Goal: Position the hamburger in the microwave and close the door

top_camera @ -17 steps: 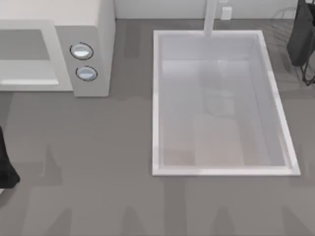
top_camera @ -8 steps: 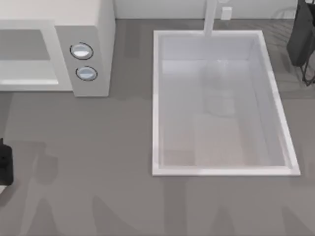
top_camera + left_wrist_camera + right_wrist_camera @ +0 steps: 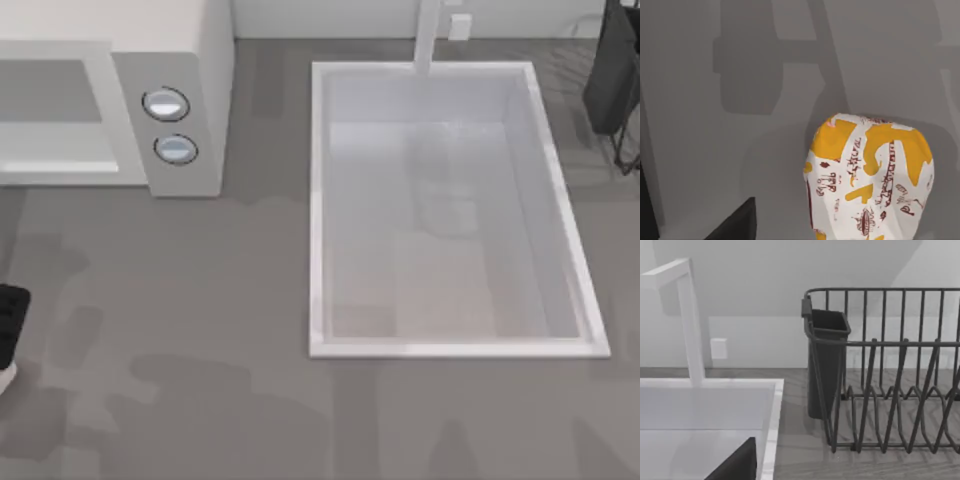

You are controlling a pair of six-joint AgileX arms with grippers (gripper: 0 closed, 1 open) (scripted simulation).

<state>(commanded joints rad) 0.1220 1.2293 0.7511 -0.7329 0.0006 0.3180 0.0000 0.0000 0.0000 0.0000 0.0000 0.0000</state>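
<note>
The hamburger [image 3: 870, 175] is a rounded bundle in white paper printed with yellow and dark-red marks, and it rests on the grey counter in the left wrist view. A dark fingertip [image 3: 735, 224] of my left gripper stands apart from it. From above, my left gripper [image 3: 8, 322] is a dark shape at the counter's left edge. The microwave [image 3: 175, 110] stands at the back left, white with two round dials, and its front opening shows a pale interior. The door is out of view. My right arm [image 3: 610, 70] is out of the top view.
A white sink basin [image 3: 318, 210] with a faucet [image 3: 428, 35] takes up the middle and right of the counter. A dark wire dish rack [image 3: 890, 375] with a cup holder stands behind the sink's right side. Bare grey counter lies between the microwave and the sink.
The dark part of my left arm has shifted along the left edge, with less of it showing now. Shadows on the front counter have moved. The right arm has stayed still.
</note>
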